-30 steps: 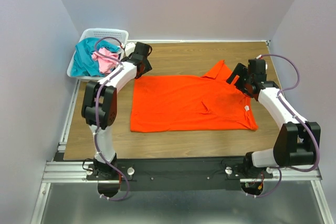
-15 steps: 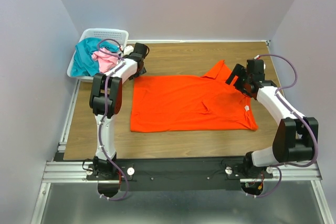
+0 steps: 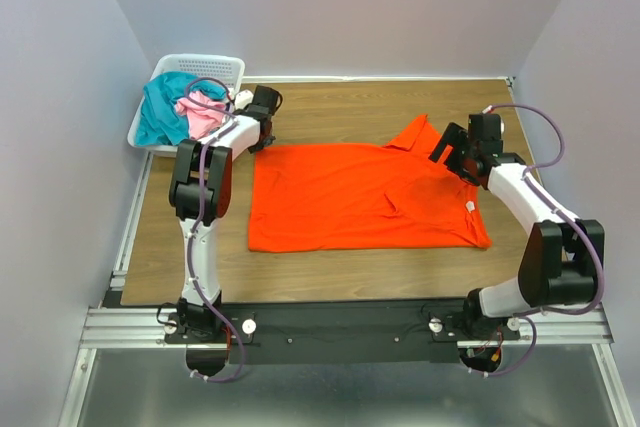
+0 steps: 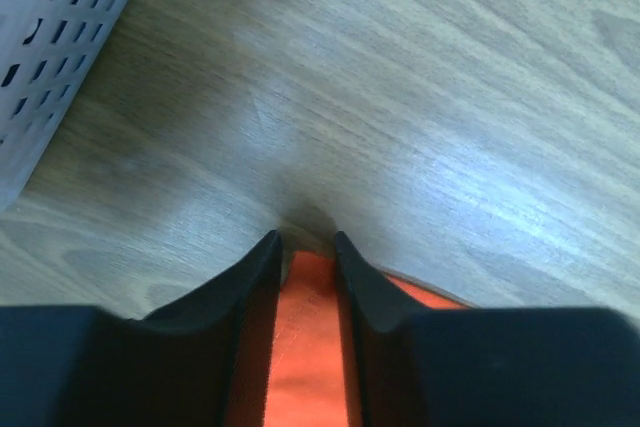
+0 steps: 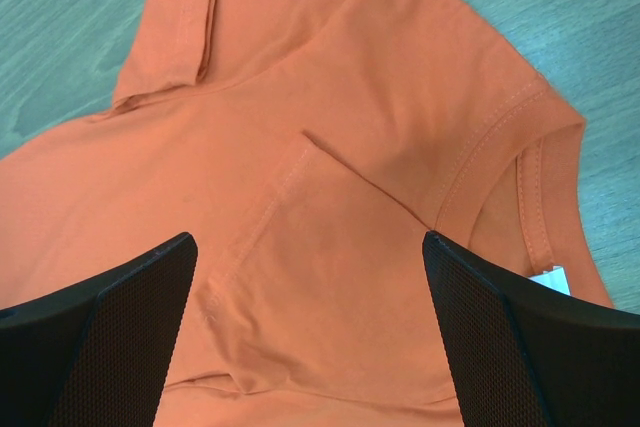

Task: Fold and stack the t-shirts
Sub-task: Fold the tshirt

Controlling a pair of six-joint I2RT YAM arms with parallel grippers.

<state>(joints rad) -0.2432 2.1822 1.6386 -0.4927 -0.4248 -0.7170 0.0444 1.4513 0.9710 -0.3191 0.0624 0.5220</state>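
The orange shirt lies spread out flat in the middle of the tabletop. The teal shirt and the pink shirt sit bunched up in the white basket at the far left corner.

The left end effector is down at the far left corner of the orange shirt. Its two fingers are close together, with a strip of orange cloth between them. It is not possible to tell if they are squeezing the cloth tight.

The right end effector is wide open. It hangs over the collar end of the orange shirt, near the far sleeve, and holds nothing.

This looks like the very start of the first fold, with no shirt folded or stacked. Next, the right end effector probably has to come down and pinch the far edge on its side. Then both could lift that edge together and lay it over toward the near edge, keeping the cloth smooth.
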